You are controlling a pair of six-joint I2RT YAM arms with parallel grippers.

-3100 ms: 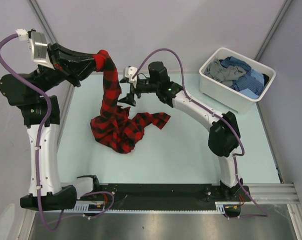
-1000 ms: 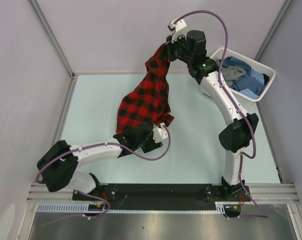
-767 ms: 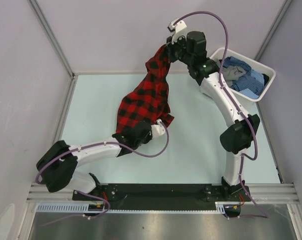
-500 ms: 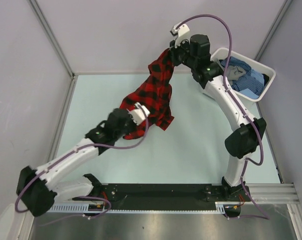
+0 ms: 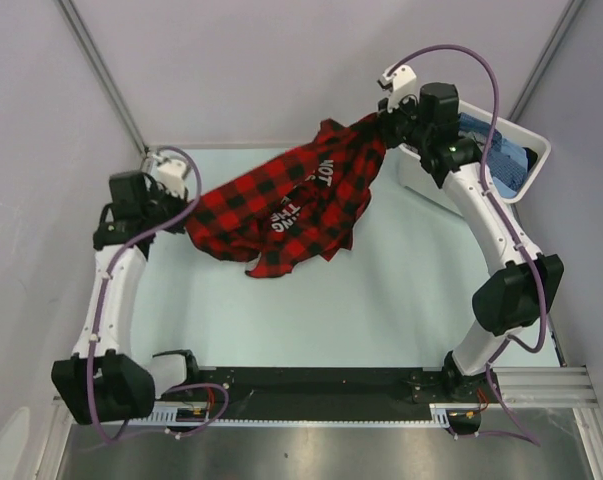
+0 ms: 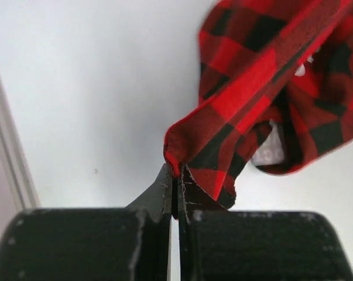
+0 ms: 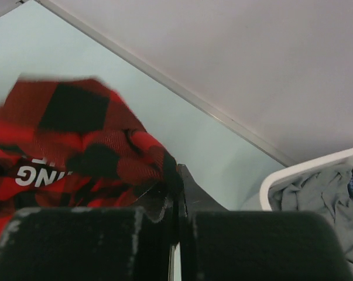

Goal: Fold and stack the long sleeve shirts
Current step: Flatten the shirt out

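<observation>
The left hand (image 5: 184, 218), the nearer of the two, has its jaws pressed together on a folded edge of the red-and-black check shirt (image 5: 291, 200); in the wrist view the cloth bunches right at the fingertips and falls away to the right; from there the shirt runs as a slack band slantwise above the table (image 5: 381, 300), its long axis going from near-left to far-right, the middle sagging; whether the lowest flap touches the table I cannot tell; at the far end the right hand (image 5: 384, 122) is likewise clamped on another edge, held just beside the white tub (image 5: 537, 150), where the blue check and grey shirts (image 5: 503, 160) lie heaped; the coming move likely turns on this span: drawing both hands apart along that line, then lowering the cloth flat for folding.
</observation>
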